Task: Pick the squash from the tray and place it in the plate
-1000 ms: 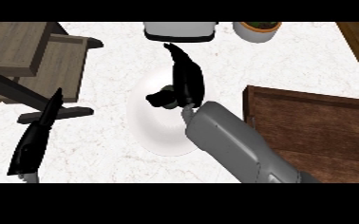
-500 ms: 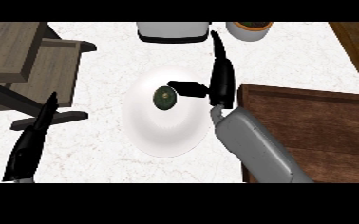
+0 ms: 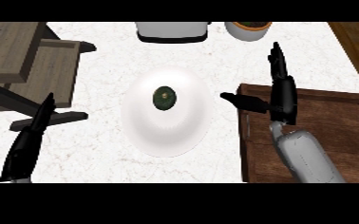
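A small dark green squash (image 3: 164, 98) lies on the white plate (image 3: 168, 133) in the middle of the counter, a little above the plate's centre. My right hand (image 3: 282, 97) is open over the left edge of the brown wooden tray (image 3: 316, 118), fingers straight and pointing away, thumb sticking out toward the plate. It holds nothing and stands apart from the plate. My left hand (image 3: 28, 142) rests open at the lower left, fingers up.
A white appliance (image 3: 172, 31) and a white pot with a brown rim (image 3: 249, 29) stand at the counter's far edge. A dark wooden rack (image 3: 38, 71) lies at the left. Bare marble shows between plate and tray.
My right hand has let go of the squash, which now lies on the plate, and has drawn back to the right over the tray's edge. The left hand has stayed still.
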